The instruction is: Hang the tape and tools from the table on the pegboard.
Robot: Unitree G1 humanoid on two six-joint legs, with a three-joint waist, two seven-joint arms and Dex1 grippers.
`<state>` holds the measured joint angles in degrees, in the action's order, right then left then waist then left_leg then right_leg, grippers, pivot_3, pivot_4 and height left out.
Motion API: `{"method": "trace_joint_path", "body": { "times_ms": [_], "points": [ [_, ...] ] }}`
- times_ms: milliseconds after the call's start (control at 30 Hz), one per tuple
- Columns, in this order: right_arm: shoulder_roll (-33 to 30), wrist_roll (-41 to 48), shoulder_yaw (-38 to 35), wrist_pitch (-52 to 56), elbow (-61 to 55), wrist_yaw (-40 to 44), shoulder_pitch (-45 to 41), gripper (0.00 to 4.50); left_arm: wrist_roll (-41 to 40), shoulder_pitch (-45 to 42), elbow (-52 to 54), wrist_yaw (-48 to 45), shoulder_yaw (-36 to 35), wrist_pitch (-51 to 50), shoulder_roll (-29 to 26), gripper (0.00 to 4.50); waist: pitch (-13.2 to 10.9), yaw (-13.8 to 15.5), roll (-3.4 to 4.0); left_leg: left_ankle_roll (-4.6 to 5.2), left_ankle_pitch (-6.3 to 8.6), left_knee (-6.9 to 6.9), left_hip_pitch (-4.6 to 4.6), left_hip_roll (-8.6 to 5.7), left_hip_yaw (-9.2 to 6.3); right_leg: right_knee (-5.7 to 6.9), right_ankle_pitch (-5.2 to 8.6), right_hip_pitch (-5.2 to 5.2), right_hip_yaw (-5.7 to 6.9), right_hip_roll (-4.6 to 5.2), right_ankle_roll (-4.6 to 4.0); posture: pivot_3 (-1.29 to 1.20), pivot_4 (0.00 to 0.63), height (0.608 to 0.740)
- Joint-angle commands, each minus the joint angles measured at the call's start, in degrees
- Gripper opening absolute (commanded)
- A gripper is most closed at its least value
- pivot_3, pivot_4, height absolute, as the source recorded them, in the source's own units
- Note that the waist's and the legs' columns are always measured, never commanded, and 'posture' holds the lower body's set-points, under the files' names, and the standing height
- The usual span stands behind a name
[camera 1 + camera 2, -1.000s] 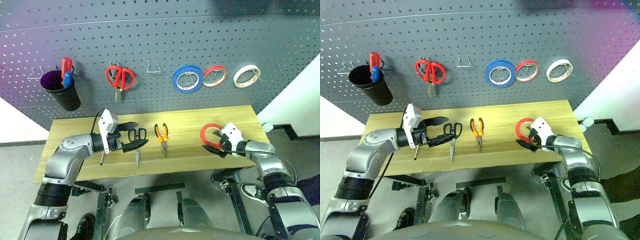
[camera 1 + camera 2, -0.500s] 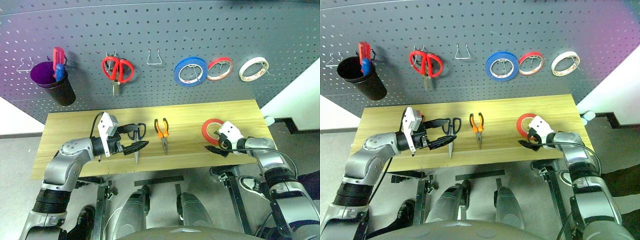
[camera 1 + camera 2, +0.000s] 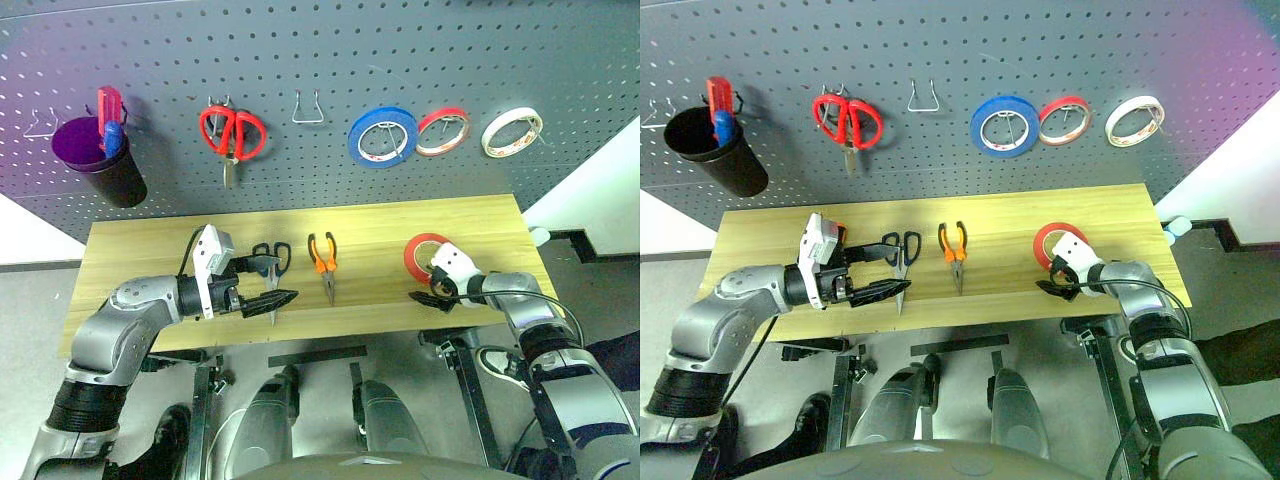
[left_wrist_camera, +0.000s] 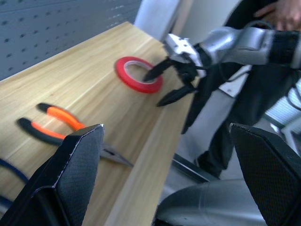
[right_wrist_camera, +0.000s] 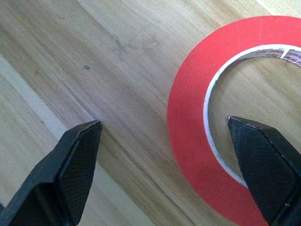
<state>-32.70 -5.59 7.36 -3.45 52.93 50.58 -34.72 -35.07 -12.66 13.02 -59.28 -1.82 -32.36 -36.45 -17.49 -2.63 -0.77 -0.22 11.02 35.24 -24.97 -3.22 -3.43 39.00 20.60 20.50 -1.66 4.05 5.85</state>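
Right gripper (image 3: 428,288) eased lower over red tape (image 3: 423,255), wide open, one finger over its hole; tape flat on worktop (image 3: 400,225) near right end. Left gripper (image 3: 262,282) wide, empty. Grasp looks imminent.

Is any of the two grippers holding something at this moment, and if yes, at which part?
Nothing is held. The right gripper is open, one finger over the hole of the red tape, the other outside it. The left gripper is open and empty above the table.
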Motion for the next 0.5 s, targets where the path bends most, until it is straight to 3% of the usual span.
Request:
{"method": "trace_joint_path", "body": {
  "times_ms": [33,433,500],
  "points": [
    [0.22,-0.84,0.28,-1.55,2.09,-0.66,-1.32,4.5,-0.06,-0.62,2.03,-1.17,-1.0,1.79,-1.08,4.48,-0.01,-0.01,0.0,0.0,0.0,0.0,0.0,0.0,0.0,0.0,0.0,0.0,0.01,0.0,0.0,0.0,0.333,0.74],
    [1.1,-1.72,0.81,-2.87,5.34,-0.74,-3.06,4.5,1.04,-2.96,2.67,-1.14,-1.35,4.47,-2.04,4.48,-0.21,0.02,-0.12,0.0,0.0,-0.01,0.0,0.0,0.0,-0.02,0.0,0.0,0.01,0.01,0.0,0.0,0.332,0.74],
    [1.14,-2.12,0.98,-3.15,5.93,-1.55,-3.18,4.09,1.27,-3.05,2.67,-0.91,-1.37,4.88,-2.0,4.5,-0.22,0.01,-0.12,0.0,0.0,-0.01,0.0,0.0,0.0,-0.02,0.0,0.0,0.02,0.01,0.0,0.0,0.331,0.74]
  ]
}}
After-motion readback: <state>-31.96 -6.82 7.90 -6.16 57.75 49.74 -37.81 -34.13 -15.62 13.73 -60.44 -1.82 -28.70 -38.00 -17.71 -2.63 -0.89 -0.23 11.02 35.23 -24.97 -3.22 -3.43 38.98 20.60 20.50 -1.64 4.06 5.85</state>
